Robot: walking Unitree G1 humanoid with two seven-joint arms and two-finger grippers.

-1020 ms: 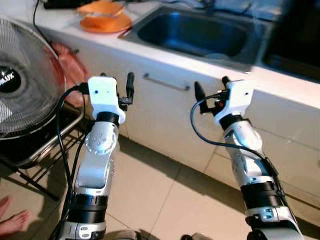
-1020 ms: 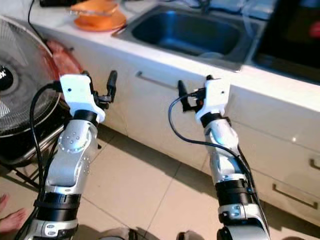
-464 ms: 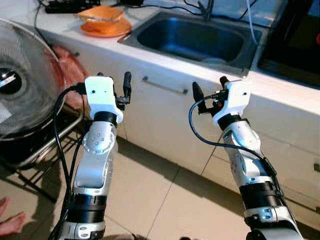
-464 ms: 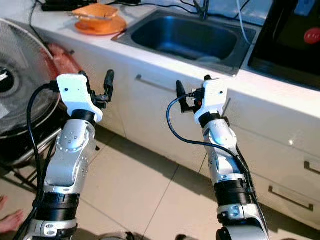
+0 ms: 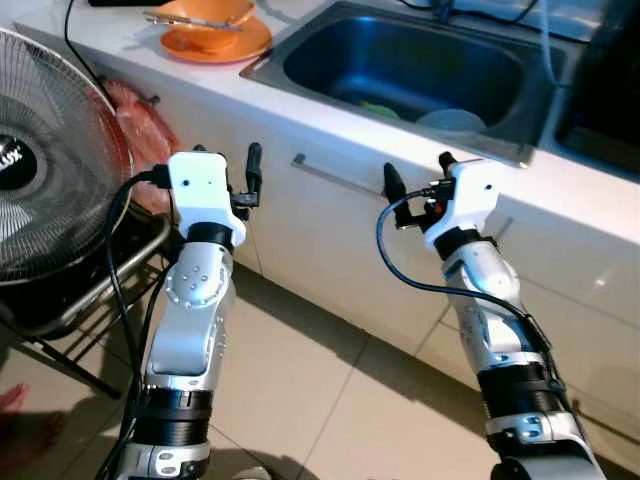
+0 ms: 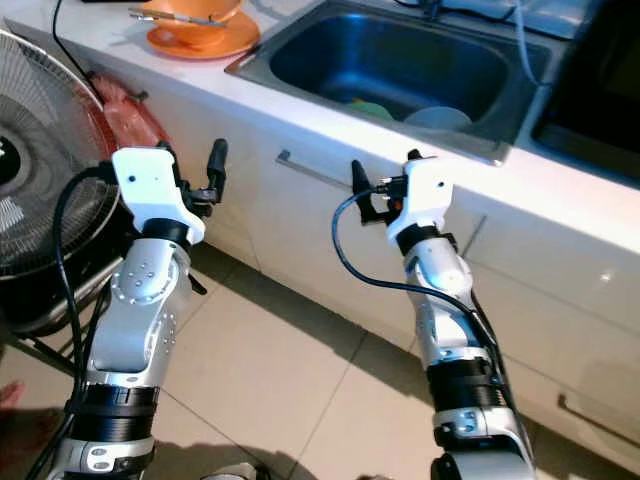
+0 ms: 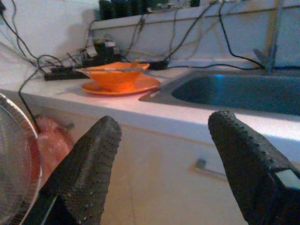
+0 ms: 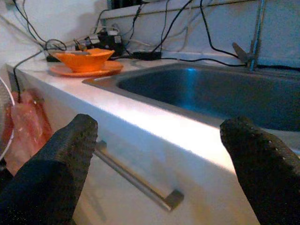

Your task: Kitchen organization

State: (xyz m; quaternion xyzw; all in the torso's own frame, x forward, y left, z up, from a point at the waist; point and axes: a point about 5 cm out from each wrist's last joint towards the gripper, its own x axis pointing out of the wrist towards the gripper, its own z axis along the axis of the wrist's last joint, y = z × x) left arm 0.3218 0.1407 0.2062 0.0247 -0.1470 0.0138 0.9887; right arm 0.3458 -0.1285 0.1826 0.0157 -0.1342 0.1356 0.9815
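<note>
Before the white counter, both arms are raised at cabinet height, each gripper held in the air and holding nothing. On the robot's left, the left gripper has its two black fingers spread wide apart, pointing toward the counter edge. Level with it on the robot's right, the right gripper is also spread open, its fingers framing the counter edge just above a metal drawer handle on the white cabinet front.

Set into the counter is a steel sink; a pale plate and something green lie in its basin. To the left of the sink, well apart from both grippers, an orange bowl sits on an orange plate, with a utensil lying across the bowl. Black cables run along the wall behind them.

At far left a wire-caged fan stands on a dark rack, with a red plastic bag hanging beside the cabinet. Beige tiles cover the floor.
</note>
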